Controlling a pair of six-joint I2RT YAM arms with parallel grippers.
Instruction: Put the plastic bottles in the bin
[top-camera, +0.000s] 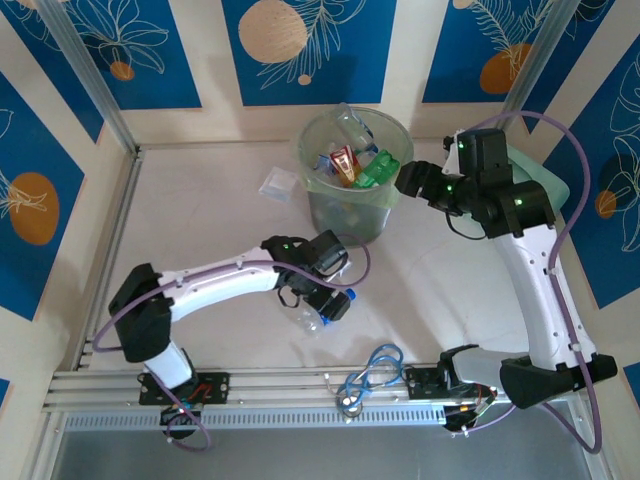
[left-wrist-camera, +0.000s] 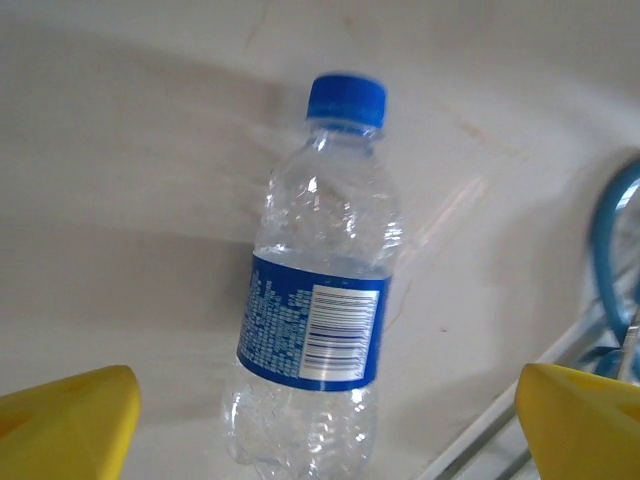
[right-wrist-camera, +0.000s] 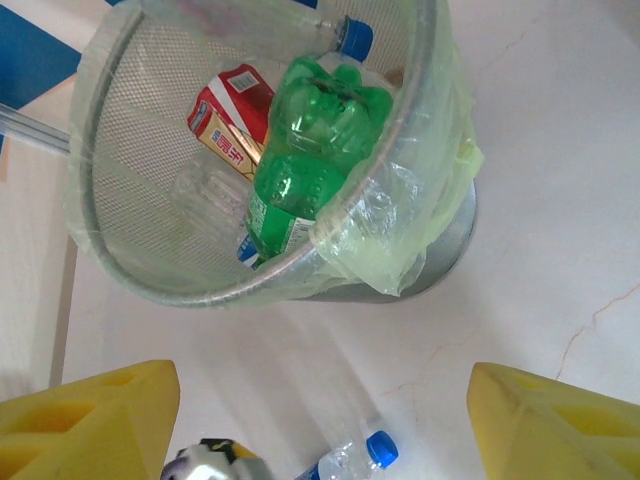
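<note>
Hovering with fingers (left-wrist-camera: 70, 420) spread, my left gripper (left-wrist-camera: 328, 425) brackets the bottle (left-wrist-camera: 318, 300) lying on the surface (left-wrist-camera: 130, 200); its long axis runs straight ahead, cap at the far end, so I judge closing would pinch its width. Right gripper (right-wrist-camera: 325, 410), also spread, hangs beside the bin (top-camera: 345, 220).

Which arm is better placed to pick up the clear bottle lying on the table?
Left. The left gripper, open, hangs right over the blue-capped clear bottle, a finger on each side in its wrist view. The right gripper is open too, but up by the bin, farther from that bottle.
</note>
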